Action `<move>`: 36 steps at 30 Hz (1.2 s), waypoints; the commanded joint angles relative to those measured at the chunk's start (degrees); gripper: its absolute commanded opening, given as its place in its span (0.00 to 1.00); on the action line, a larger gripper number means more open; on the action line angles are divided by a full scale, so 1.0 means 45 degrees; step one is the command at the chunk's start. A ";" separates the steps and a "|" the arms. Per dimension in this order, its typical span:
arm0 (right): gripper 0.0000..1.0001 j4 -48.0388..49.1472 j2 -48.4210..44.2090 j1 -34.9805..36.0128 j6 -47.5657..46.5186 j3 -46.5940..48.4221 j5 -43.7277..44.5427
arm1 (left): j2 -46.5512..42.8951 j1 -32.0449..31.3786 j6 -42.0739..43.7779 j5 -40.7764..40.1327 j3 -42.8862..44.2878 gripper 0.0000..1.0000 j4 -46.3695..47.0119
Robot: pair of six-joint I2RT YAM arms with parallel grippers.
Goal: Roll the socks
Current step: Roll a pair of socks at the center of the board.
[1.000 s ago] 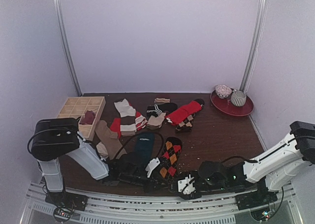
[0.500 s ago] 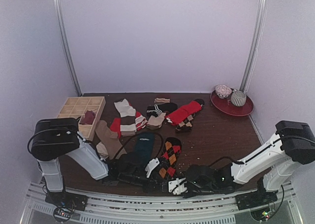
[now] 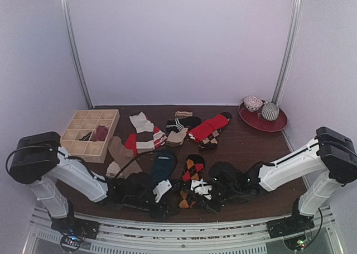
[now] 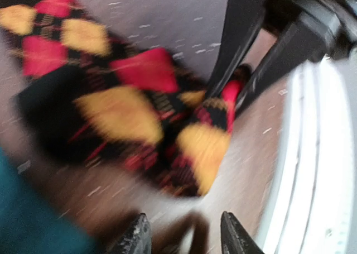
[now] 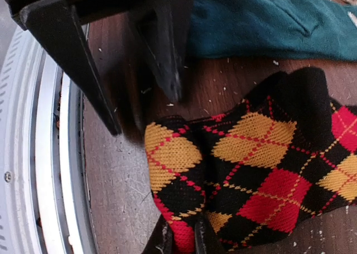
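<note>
Currently, your working item is the argyle sock (image 5: 256,170), black with red and yellow diamonds, lying flat on the surface (image 3: 245,153) at the near middle. Long axis: near to far, with the far end leaning slightly right. It looks like two layers laid together, though these views do not confirm that.

Right hand (image 5: 183,236): pressed nearly together, pinching the red tip at the sock's near end. The rest of the sock stretches away from this hand toward the far side.

Left hand (image 4: 184,229): spread, nothing between its fingers (image 4: 138,237), low over the surface just left of that same near end and pointing at it. The left wrist view is blurred, so you cannot tell whether it touches the fabric.

Neighbour: the teal sock (image 5: 262,19), just left of the argyle one and roughly parallel to it, with bare wood showing between them near the hands.

Further stock: loose socks (image 3: 146,132) in reds, whites and browns across the far middle; a wooden box (image 3: 83,125) with compartments, far left; a red plate (image 3: 277,125), far right.

Judgement for your coming move: both hands sit at the near end, so the roll would run along the long axis toward the far side. Your left hand is nearer the free left corner, and that corner probably needs gripping before the end can be turned over evenly.
</note>
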 commanded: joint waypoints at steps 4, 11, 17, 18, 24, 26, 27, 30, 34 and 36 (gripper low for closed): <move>0.09 -0.3356 0.2888 -0.2082 0.3286 0.1409 -0.5594 | -0.2582 -0.0704 0.2079 -0.2881 -0.1106 0.44 -0.0985; 0.08 -0.5279 0.5076 -0.2841 0.3413 0.2713 -0.7155 | -0.2472 -0.0855 0.4720 -0.3486 -0.1587 0.46 0.2205; 0.09 -0.6524 0.5335 -0.2963 0.2934 0.2989 -0.7825 | -0.0876 -0.0851 0.6366 -0.3172 -0.0910 0.46 0.3373; 0.09 -0.6608 0.5350 -0.2976 0.2934 0.2964 -0.7781 | -0.0638 -0.0852 0.6531 -0.2934 -0.0817 0.46 0.3633; 0.08 -0.7022 0.5270 -0.3053 0.2729 0.2912 -0.7827 | 0.0638 -0.0862 0.6800 -0.1973 0.0010 0.46 0.3588; 0.08 -0.7104 0.5238 -0.3068 0.2684 0.2901 -0.7810 | 0.0808 -0.0857 0.6819 -0.1656 0.0235 0.45 0.3296; 0.08 -0.7106 0.5245 -0.3077 0.2680 0.2902 -0.7784 | 0.0793 -0.0865 0.6814 -0.1470 0.0291 0.45 0.3101; 0.08 -0.7093 0.5251 -0.3129 0.2680 0.2954 -0.7761 | 0.0559 -0.0876 0.6582 -0.0912 0.0068 0.45 0.3188; 0.09 -0.7047 0.5216 -0.3180 0.2710 0.3000 -0.7749 | 0.0748 -0.0886 0.6263 -0.0415 0.0003 0.45 0.3124; 0.09 -0.7132 0.5270 -0.3211 0.2677 0.3065 -0.7724 | 0.1060 -0.0912 0.6189 -0.0227 0.0230 0.45 0.2932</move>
